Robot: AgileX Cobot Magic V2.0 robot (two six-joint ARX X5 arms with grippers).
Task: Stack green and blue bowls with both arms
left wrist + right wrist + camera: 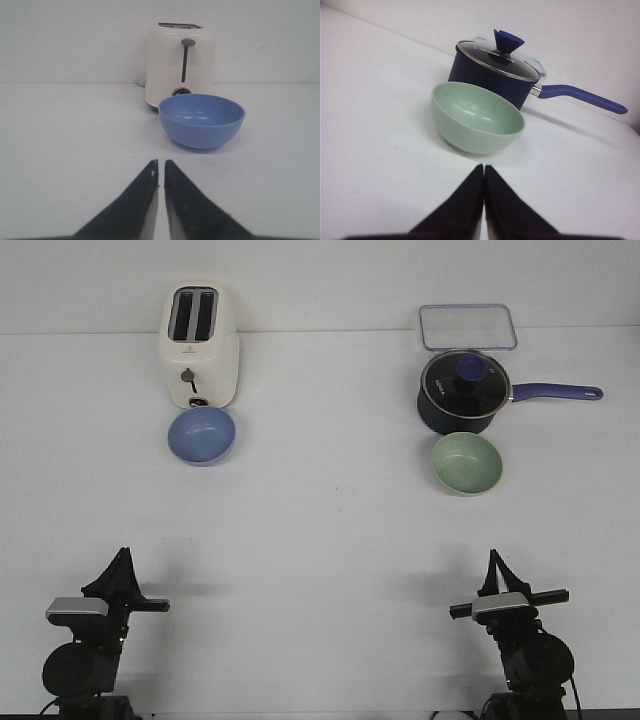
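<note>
The blue bowl (pixel 201 434) sits upright on the white table, just in front of the toaster; it also shows in the left wrist view (pixel 202 120). The green bowl (pixel 466 462) sits upright just in front of the saucepan; it also shows in the right wrist view (pixel 476 117). My left gripper (pixel 122 558) (pixel 160 163) is shut and empty at the near left, well short of the blue bowl. My right gripper (pixel 494 560) (pixel 484 168) is shut and empty at the near right, short of the green bowl.
A cream toaster (pixel 201 345) stands at the back left, directly behind the blue bowl. A dark navy saucepan (pixel 462 391) with a glass lid has its purple handle (pixel 556 393) pointing right. A clear flat lid (pixel 467 326) lies behind it.
</note>
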